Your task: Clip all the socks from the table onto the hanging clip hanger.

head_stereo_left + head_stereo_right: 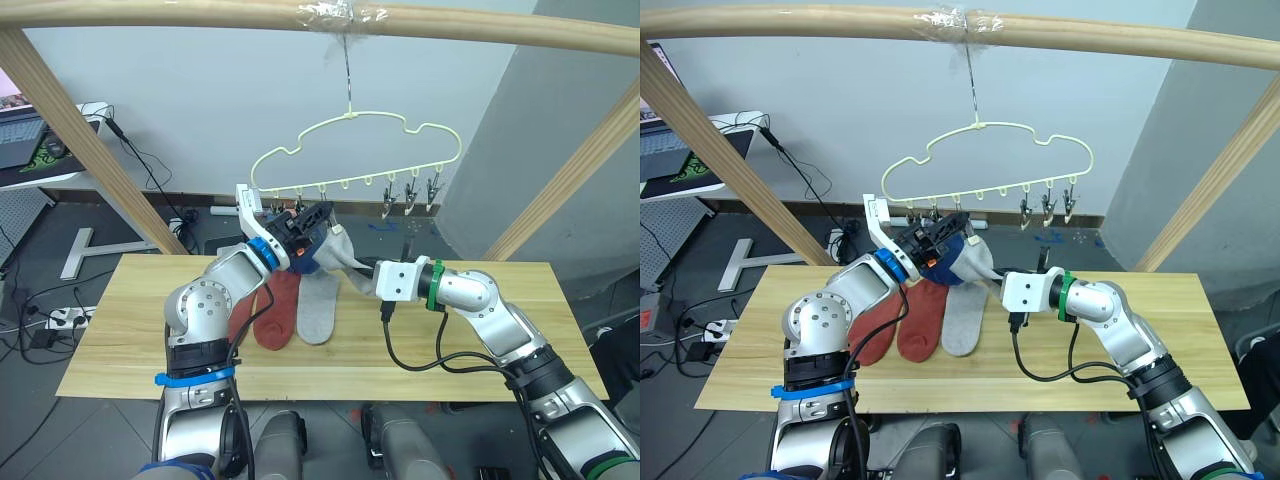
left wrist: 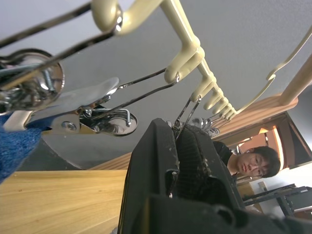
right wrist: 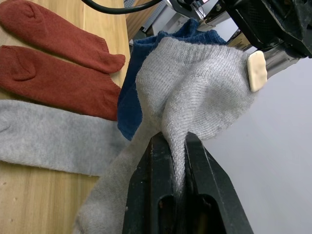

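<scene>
1. Gripping a light grey sock (image 3: 195, 92) in my right tool (image 3: 174, 146), I have both fingers clamped on a fold of its fabric, with the rest of the sock rising past the fingertips toward my left tool.
2. Up under the clip hanger (image 1: 355, 150), my left tool (image 1: 300, 225) sits at the left end of the clip row; its two black fingers (image 2: 190, 161) are close together on one of the grey metal clips (image 2: 183, 112), whose wire arms run up to the pale-yellow bar.
3. A blue sock (image 3: 131, 87) hangs just behind the grey one, touching it, near my left tool; I cannot tell whether a clip holds it.
4. The hanger hangs by its hook from the taped wooden pole (image 1: 330, 15) above the far edge of the surface (image 1: 480, 350).
5. Three clips at the right end of the bar (image 1: 410, 195) hang free, well apart from both tools.
6. On the surface, near the middle toward the left, two rust-red socks (image 1: 275, 315) lie side by side, and a second light grey sock (image 1: 318, 310) lies just beside them on their right, touching the nearer red one.
7. My right tool hovers above the surface, just right of that flat grey sock.
8. A person (image 2: 253, 163) shows in the left wrist view, beyond the hanger.
</scene>
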You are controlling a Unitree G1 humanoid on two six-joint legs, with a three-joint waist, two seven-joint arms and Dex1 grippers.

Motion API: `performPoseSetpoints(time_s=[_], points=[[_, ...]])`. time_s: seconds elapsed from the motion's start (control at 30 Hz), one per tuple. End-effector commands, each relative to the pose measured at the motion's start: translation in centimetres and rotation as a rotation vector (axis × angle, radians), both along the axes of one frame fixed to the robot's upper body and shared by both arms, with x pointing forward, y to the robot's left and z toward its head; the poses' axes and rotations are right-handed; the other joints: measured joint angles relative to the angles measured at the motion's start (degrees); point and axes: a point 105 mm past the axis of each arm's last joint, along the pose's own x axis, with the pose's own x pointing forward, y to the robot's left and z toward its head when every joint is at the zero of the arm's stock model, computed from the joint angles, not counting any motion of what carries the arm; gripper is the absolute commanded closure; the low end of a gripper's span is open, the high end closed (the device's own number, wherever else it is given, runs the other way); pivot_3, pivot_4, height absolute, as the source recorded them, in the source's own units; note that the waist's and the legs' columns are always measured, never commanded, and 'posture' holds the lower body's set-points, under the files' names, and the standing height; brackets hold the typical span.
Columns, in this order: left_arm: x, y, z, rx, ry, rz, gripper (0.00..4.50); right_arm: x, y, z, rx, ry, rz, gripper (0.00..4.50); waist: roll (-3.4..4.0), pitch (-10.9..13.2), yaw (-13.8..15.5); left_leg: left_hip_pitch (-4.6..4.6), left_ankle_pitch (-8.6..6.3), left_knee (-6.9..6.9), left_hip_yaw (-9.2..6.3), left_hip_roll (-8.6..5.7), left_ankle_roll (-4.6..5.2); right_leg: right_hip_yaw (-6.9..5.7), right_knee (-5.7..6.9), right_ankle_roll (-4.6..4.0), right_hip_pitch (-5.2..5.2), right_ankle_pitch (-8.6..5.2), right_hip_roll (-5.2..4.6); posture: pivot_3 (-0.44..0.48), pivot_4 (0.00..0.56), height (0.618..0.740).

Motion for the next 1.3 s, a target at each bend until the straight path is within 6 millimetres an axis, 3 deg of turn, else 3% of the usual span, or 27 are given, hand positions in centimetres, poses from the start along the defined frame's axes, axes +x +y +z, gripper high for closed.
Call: performPoseSetpoints(time_s=[0.03,0.33,0.5,0.6,0.73,0.83,0.93,1.13,1.2,1.3], points=[[-0.3,0.1,-0.3,0.04,-0.01,0.007,4.44,-0.1,0.5,2.2,0.038,-0.073,0.022,4.45,0.0,0.0,0.0,0.0,0.0,0.0,0.0,0.0,0.0,0.0,0.0,0.0,0.0,0.0,0.0,-0.042,0.217,0.74],[-0.4,0.4,0.2,-0.007,-0.011,0.011,1.57,0.6,0.1,2.0,0.067,-0.043,-0.018,4.5,0.0,0.0,0.1,-0.08,0.0,0.02,-0.01,0.01,0.0,-0.03,0.0,0.0,-0.05,0.0,-0.02,-0.029,0.224,0.74],[-2.5,0.9,0.9,0.003,-0.006,-0.079,0.04,1.2,0.2,1.4,0.13,0.036,-0.052,4.5,0.0,0.0,0.0,-0.08,0.0,0.0,-0.03,0.02,0.0,-0.04,-0.01,0.0,-0.06,0.0,-0.02,-0.012,0.229,0.74],[-3.8,1.7,1.4,0.054,-0.026,-0.123,0.0,1.5,0.2,0.9,0.2,0.13,-0.083,3.73,0.01,0.0,0.1,-0.08,0.0,-0.03,-0.09,0.06,0.0,-0.03,0.02,-0.02,-0.1,-0.01,-0.02,0.004,0.231,0.74],[-5.3,2.8,1.6,0.142,-0.047,-0.131,0.0,1.6,-0.3,-0.5,0.291,0.283,-0.15,2.3,0.02,0.0,0.4,-0.08,0.0,-0.03,-0.17,0.08,0.0,-0.06,0.02,-0.04,-0.08,-0.02,-0.04,0.034,0.233,0.74],[-6.7,3.3,-0.1,0.286,-0.071,-0.112,0.0,1.4,-1.8,-1.5,0.364,0.384,-0.23,1.17,0.05,0.1,1.2,-0.09,0.0,-0.04,-0.18,0.03,0.0,-0.04,-0.02,-0.07,-0.09,-0.04,-0.13,0.04,0.234,0.74],[-7.7,3.4,-0.5,0.357,-0.119,-0.107,0.0,1.5,-2.9,-1.5,0.454,0.433,-0.324,0.05,0.06,0.1,1.5,-0.14,-0.01,-0.06,-0.15,-0.01,0.0,-0.02,-0.04,-0.19,-0.12,-0.11,-0.43,0.045,0.234,0.74],[-8.2,3.1,0.2,0.473,-0.297,-0.11,0.0,2.0,-3.2,0.6,0.642,0.447,-0.446,0.02,0.08,0.1,1.6,-0.26,0.0,-0.03,-0.21,0.03,0.0,-0.06,0.06,-0.66,-0.22,-0.37,-0.47,0.048,0.233,0.74],[-8.3,2.9,1.1,0.536,-0.415,-0.123,0.0,2.2,-3.1,2.9,0.773,0.417,-0.483,0.02,0.08,0.1,1.6,-0.26,0.0,-0.05,-0.2,0.02,0.0,-0.06,0.05,-0.67,-0.22,-0.38,-0.47,0.048,0.233,0.74],[-7.8,3.4,2.1,0.552,-0.482,-0.098,0.0,2.4,-2.7,4.8,0.836,0.367,-0.515,0.61,0.08,0.1,1.6,-0.44,0.0,-0.13,-0.18,0.02,0.0,-0.06,0.04,-0.47,-0.46,-0.27,-0.46,0.046,0.234,0.74]])
